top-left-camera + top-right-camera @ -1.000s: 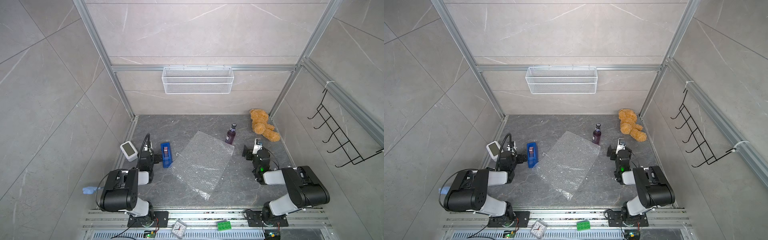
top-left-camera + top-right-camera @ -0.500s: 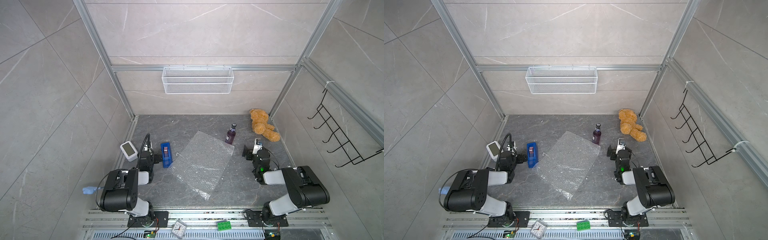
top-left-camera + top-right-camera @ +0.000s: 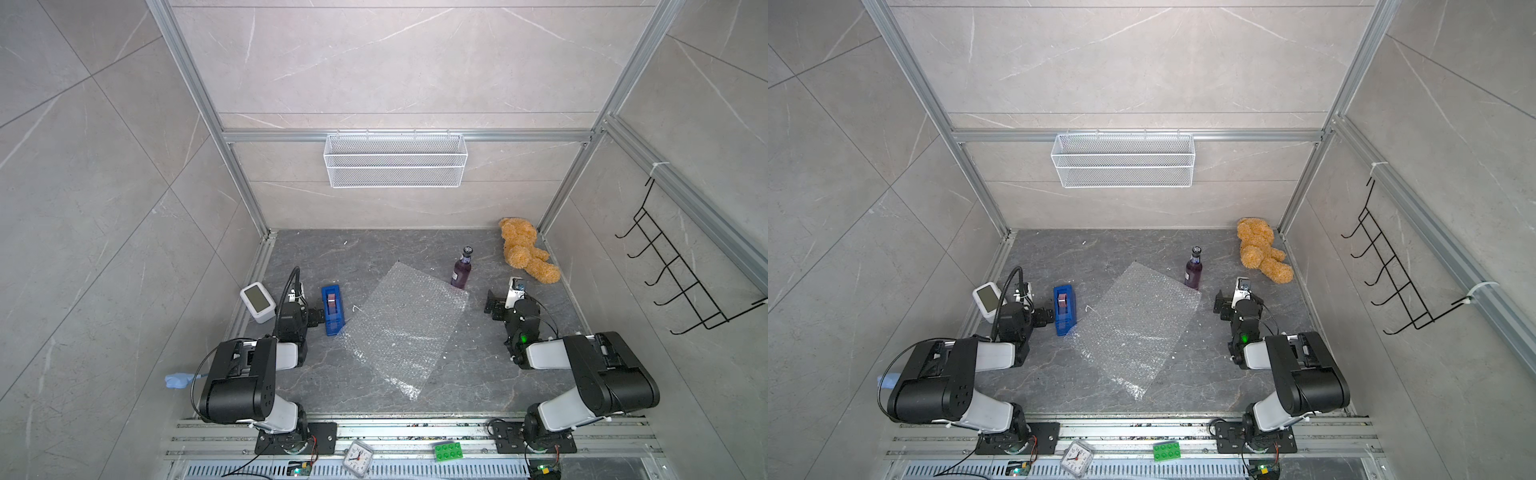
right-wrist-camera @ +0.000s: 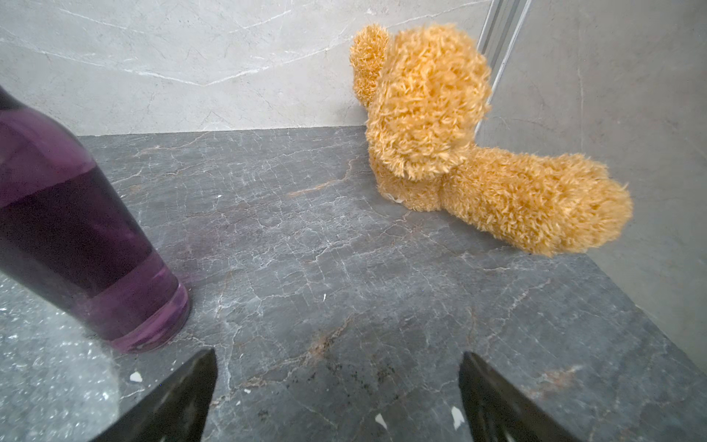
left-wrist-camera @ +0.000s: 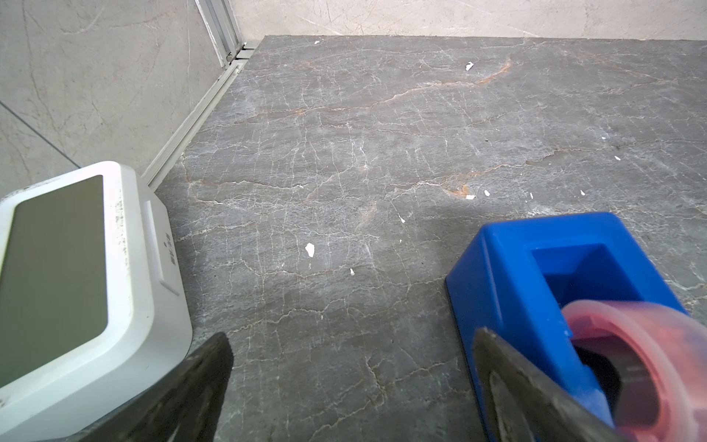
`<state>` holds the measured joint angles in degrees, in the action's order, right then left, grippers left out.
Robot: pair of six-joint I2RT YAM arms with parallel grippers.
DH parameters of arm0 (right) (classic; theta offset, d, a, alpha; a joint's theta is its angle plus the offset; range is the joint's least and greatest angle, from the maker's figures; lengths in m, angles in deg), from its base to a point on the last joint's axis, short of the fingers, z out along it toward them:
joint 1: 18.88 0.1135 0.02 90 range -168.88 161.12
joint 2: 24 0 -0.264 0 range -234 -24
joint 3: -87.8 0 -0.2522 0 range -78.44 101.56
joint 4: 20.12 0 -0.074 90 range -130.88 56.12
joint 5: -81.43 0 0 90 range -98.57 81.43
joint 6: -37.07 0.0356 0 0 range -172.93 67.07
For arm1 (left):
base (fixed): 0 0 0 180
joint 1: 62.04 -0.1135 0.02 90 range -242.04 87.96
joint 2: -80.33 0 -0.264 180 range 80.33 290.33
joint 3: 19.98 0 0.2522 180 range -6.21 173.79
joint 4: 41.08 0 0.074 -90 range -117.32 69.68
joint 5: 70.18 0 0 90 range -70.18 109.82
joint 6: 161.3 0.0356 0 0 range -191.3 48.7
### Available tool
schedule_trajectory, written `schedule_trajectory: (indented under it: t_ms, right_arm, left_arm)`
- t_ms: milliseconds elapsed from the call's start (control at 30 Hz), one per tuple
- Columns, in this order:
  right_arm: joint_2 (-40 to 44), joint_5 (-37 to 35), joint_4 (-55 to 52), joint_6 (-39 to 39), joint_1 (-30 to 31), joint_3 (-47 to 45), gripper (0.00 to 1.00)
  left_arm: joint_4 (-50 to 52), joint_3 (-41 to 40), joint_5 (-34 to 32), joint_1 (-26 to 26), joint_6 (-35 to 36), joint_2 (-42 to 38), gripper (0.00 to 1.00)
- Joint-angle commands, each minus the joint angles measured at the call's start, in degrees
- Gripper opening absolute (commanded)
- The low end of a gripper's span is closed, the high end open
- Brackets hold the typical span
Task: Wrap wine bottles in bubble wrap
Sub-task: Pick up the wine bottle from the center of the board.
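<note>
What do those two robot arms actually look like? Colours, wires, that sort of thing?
The left arm and right arm are chunky black housings joined by rounded white links. A thick black cable arcs over the left; a green light glows on the right. The left end effector and right end effector each have two dark, tapering fingers.

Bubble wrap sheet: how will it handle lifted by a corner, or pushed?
Likely floppy: the bubble wrap is thin, see-through, lying flat on the table, so a corner lift would probably drape it. Probably very light; a push may slide or bunch it. Shiny surface, possibly slippery.
</note>
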<state>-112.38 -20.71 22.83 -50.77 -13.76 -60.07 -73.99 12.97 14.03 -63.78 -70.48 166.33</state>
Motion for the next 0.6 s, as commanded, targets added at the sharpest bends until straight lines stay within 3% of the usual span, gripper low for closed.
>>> schedule_trajectory:
  t_ms: [0, 400, 567]
  right_arm:
    - [0.8, 0.5, -0.8, 0.1, 0.2, 0.3, 1.0]
    - [0.8, 0.5, -1.0, 0.1, 0.2, 0.3, 1.0]
    - [3.1, 1.0, 0.8, -0.1, 0.2, -1.4, 1.0]
  left_arm:
    - [-1.4, 1.5, 0.7, 0.2, -0.7, -0.2, 1.0]
    - [-1.1, 1.4, -0.1, 0.2, -0.6, -1.1, 1.0]
    - [20.9, 9.8, -2.6, 0.2, -1.9, -10.1, 1.0]
